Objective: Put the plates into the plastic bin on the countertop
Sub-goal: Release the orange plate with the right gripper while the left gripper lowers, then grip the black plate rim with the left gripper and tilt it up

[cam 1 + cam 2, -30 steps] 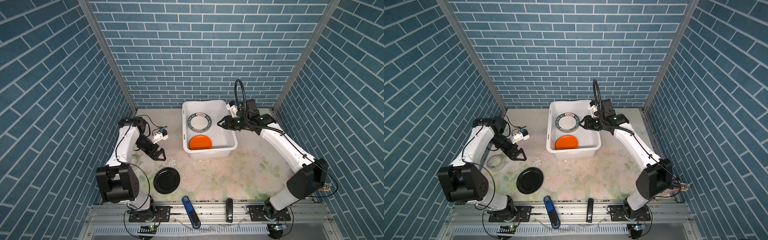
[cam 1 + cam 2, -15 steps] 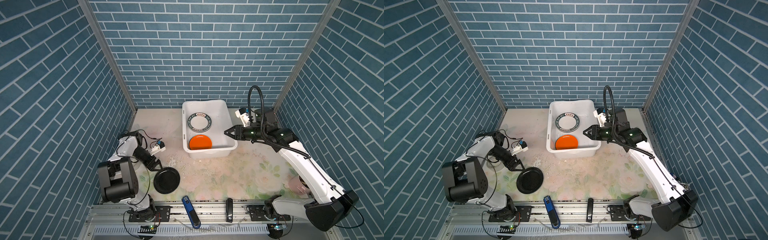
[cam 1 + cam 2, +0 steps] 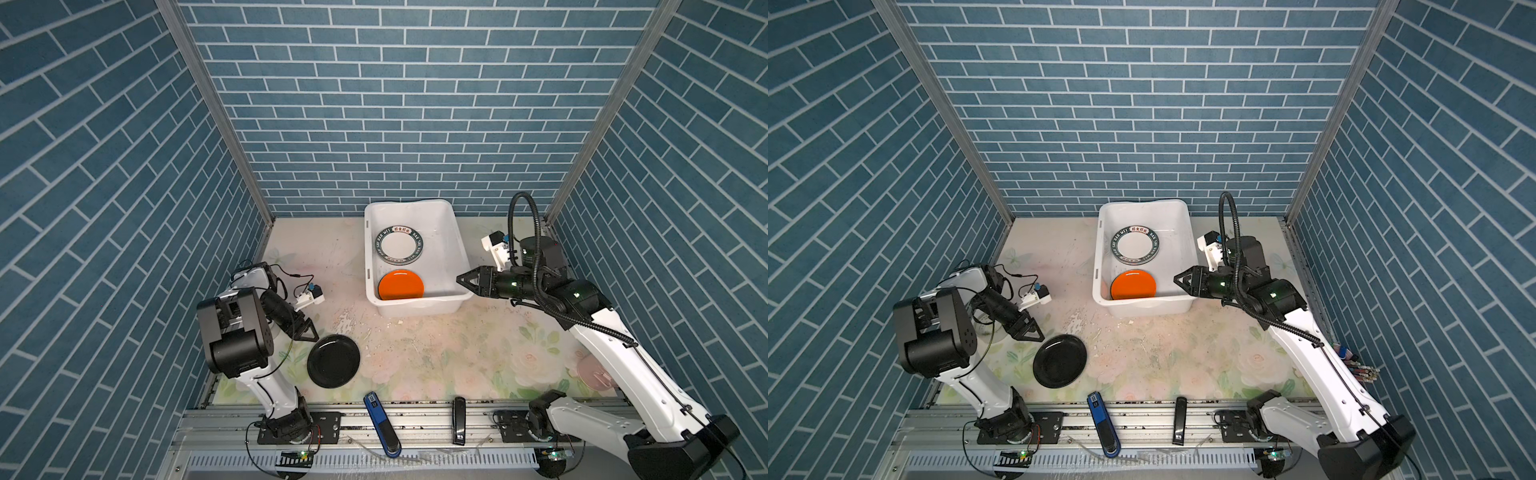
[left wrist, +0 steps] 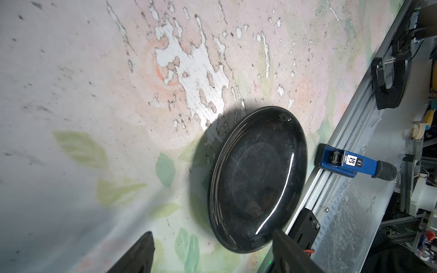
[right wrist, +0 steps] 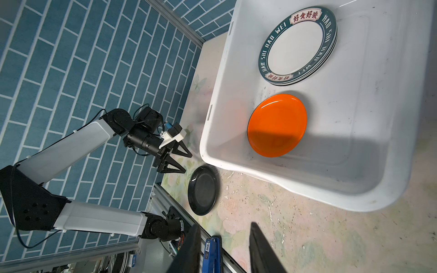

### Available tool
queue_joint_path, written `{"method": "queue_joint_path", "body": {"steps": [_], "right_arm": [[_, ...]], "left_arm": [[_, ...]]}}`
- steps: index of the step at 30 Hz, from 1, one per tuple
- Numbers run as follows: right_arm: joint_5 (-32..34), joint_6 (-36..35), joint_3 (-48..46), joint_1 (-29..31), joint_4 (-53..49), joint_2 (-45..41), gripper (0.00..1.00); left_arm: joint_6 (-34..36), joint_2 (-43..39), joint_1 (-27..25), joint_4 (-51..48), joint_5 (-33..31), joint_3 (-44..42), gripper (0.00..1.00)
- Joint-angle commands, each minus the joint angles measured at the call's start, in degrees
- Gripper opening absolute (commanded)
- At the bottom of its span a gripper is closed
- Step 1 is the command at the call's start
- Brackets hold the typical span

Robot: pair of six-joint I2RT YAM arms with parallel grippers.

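1. Since one second ago, the left gripper (image 3: 306, 331) has moved toward the countertop's front edge and now stands at the black plate (image 3: 333, 360). Its fingers (image 4: 289, 253) are released and spread wide. In the left wrist view the plate's nearest rim lies between them, but contact cannot be determined.
2. Right gripper (image 3: 459, 279): over the same interval it has withdrawn from above the plastic bin (image 3: 446, 249). It now hangs at the bin's right wall, close to the near right corner. Its fingers (image 5: 262, 248) are parted and nothing lies between them.
3. Black plate, also shown in the right wrist view (image 5: 203, 190): unmoved. It lies flat, face up, on the countertop (image 3: 436, 353) toward the front left corner, just beside the metal rail (image 3: 415, 417) along the front edge.
4. Plastic bin: stands at the middle of the countertop's back edge. A stack of lettered-rim plates (image 5: 298, 47), white with a dark-teal border, lies toward its far left corner. The orange plate (image 5: 277, 125) lies at its near left corner, apart from the stack.
5. Blue tool (image 3: 382, 424): rests on the metal rail, near the black plate but not touching it.
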Motion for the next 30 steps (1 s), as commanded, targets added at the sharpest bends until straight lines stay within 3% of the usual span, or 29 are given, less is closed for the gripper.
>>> {"method": "queue_joint_path", "body": {"steps": [1, 16, 30], "right_arm": [[1.30, 2.88, -2.08, -0.15, 3.55, -2.98, 0.35], [4.32, 8.69, -12.52, -0.16, 12.74, -8.89, 0.35], [5.08, 10.67, -15.73, -0.16, 15.13, -10.47, 0.33]], "left_arm": [[1.46, 1.22, -0.09, -0.98, -0.87, -1.09, 0.78], [0.45, 1.72, -4.16, 2.73, -5.08, -5.33, 0.72], [0.01, 3.54, -7.19, 0.96, -5.77, -3.67, 0.54]]}}
